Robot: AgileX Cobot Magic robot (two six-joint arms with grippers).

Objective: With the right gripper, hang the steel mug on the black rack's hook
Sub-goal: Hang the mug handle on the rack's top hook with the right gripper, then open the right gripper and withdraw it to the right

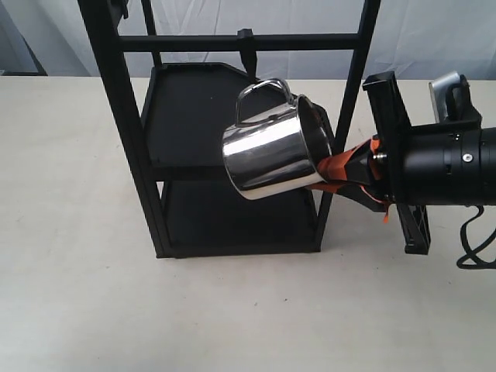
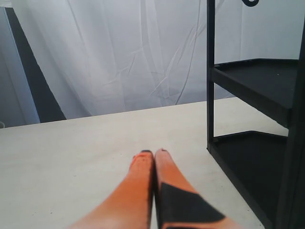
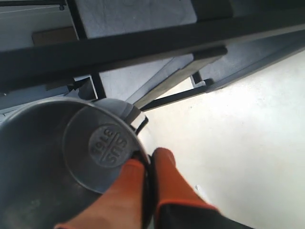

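The steel mug [image 1: 271, 151] hangs tilted in the air in front of the black rack [image 1: 116, 101], with its looped handle [image 1: 263, 87] on top. My right gripper [image 1: 319, 172] reaches in from the right and is shut on the mug's wall at the rim, one orange finger inside and one outside. The hook [image 1: 247, 53] points down from the top crossbar, just above and left of the handle loop; I cannot tell whether they touch. In the right wrist view the mug's stamped bottom [image 3: 102, 148] shows beside the gripper [image 3: 147, 158]. My left gripper [image 2: 153, 153] is shut on nothing over the table.
The rack's two shelves [image 2: 267, 78] stand to one side of my left gripper. A black cable [image 1: 474, 249] loops behind the right arm. The beige table [image 1: 232, 318] runs forward from the rack, and a white cloth [image 2: 128, 52] hangs behind.
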